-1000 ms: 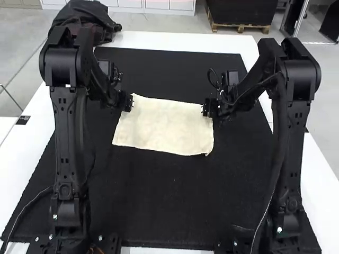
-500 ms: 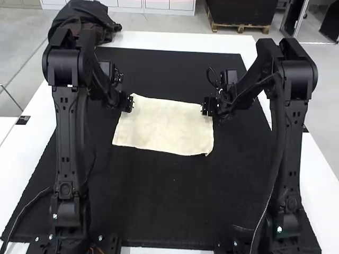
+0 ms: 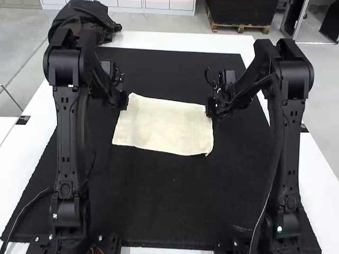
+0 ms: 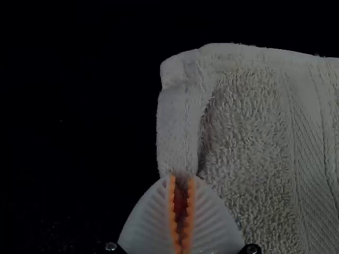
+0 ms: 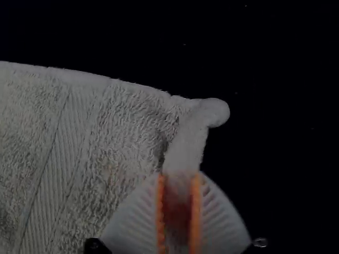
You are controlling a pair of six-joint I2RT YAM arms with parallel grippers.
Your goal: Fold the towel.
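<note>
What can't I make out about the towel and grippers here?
- Left wrist view: the rest of the cream terry-cloth towel, cut off by the edge.
- Right wrist view: how deep the hem sits in the right gripper, too dim between its fingers.
- High view: the towel's underside, hidden by its top face.

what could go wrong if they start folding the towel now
The right pincer has its pads apart with the towel's side edge between them, so the edge might slip out when lifted. The left pincer is only at a narrow hem, so its hold could be slight. The rounded, curled corner beyond the right pincer may leave the fold uneven.
</note>
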